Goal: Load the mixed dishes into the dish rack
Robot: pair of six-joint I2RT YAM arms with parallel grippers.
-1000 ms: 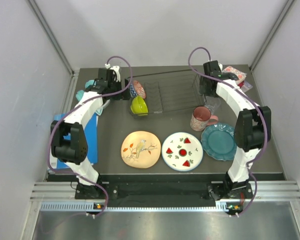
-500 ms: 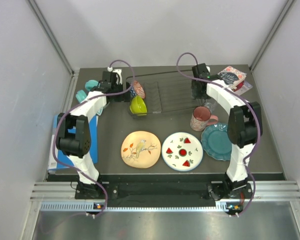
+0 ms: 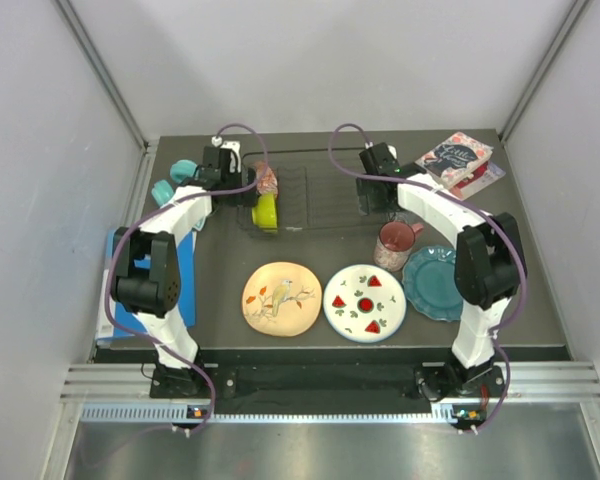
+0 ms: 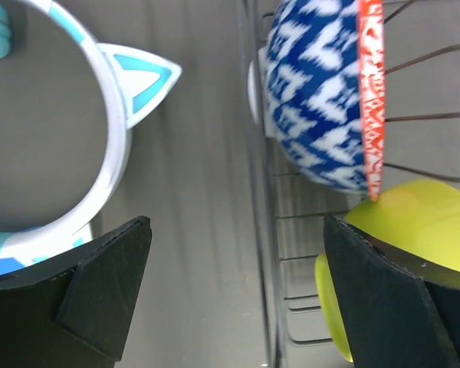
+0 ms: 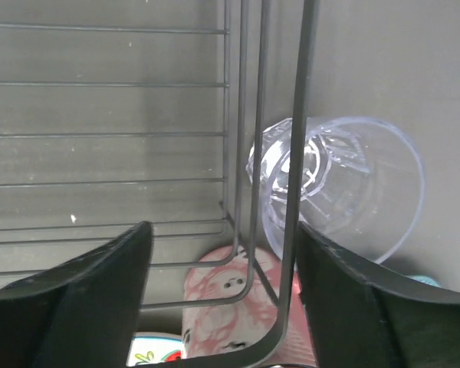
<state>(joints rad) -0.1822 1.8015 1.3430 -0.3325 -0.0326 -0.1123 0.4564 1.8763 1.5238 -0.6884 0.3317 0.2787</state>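
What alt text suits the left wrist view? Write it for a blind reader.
A small red-blue patterned bowl stands on edge in the wire dish rack, with a small yellow-green bowl beside it. Teal cat-ear headphones lie left of the rack. The open black fingers frame the bottom, holding nothing.

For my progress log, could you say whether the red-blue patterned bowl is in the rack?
In: the red-blue patterned bowl stands on edge among the dish rack wires, beside the yellow-green bowl.

Overhead and close wrist views share dish rack (image 3: 320,195).
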